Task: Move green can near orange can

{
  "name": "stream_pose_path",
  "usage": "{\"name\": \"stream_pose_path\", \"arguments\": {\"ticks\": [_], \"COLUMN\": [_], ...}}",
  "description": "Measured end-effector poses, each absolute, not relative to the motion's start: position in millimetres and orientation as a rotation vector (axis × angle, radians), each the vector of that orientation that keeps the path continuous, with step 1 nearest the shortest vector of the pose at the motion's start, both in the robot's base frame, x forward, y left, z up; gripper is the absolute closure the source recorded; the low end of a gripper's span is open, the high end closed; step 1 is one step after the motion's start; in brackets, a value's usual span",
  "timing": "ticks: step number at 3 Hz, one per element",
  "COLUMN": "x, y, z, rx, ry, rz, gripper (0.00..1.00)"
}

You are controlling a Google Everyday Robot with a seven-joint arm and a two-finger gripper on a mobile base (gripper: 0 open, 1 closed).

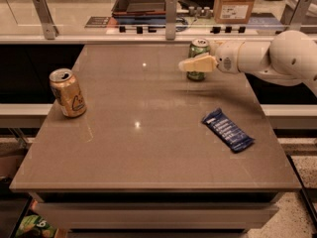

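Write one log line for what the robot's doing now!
gripper at green can, far side | orange can near table left edge | blue wrapper at right | cans not yet near

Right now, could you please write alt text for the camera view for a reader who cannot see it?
A robot arm reaches in from the right, its end effector at the green can near the far edge of the table. The orange can stands at the left edge, and a blue snack wrapper lies at right.
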State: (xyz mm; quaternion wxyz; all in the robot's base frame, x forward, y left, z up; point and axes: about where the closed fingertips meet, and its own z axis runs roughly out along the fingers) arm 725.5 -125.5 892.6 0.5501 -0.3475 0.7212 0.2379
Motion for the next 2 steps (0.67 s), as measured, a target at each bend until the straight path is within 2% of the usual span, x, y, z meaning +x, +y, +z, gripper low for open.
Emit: {"name": "stream_pose_path", "arguments": {"ticks": [2], "x": [725.8], "y": [-119.5], "z": [891.2], "rx": [-0.829], "ry": [1.705], "rz": [0.571], "gripper": [0.65]}}
